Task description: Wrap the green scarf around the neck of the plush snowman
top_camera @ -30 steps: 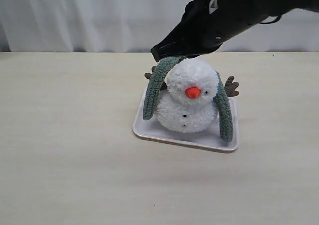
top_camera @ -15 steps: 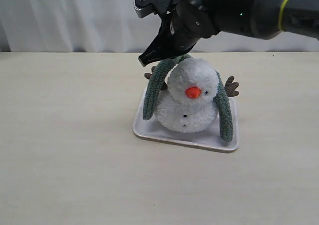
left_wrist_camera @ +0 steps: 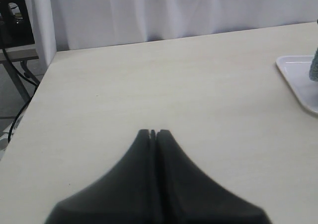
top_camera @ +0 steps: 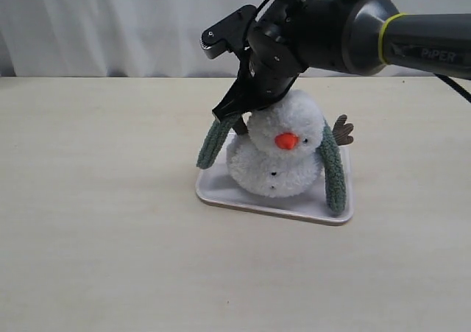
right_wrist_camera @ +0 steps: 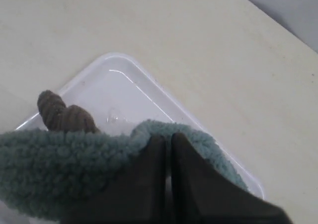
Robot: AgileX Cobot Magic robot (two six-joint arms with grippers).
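Note:
The plush snowman (top_camera: 283,155) sits upright on a white tray (top_camera: 221,192), orange nose facing the exterior camera. The green scarf hangs down both sides of its head, one end (top_camera: 213,142) swung out left of the body, the other (top_camera: 333,174) down its right side. My right gripper (top_camera: 234,115) is shut and its tips press on the scarf beside the head, well above the snowman's neck. In the right wrist view the shut tips (right_wrist_camera: 168,137) rest against the scarf (right_wrist_camera: 49,159), near a brown twig arm (right_wrist_camera: 62,114). My left gripper (left_wrist_camera: 153,132) is shut over bare table.
The tray (right_wrist_camera: 124,90) lies on a pale wooden table with a white curtain behind. The left wrist view catches the tray's corner (left_wrist_camera: 298,80) far to one side and the table's edge, with cables and a stand beyond it.
My right gripper has come down from above the snowman's head to its left side, pushing the scarf's left part lower and outward. The scarf no longer arches over the head.

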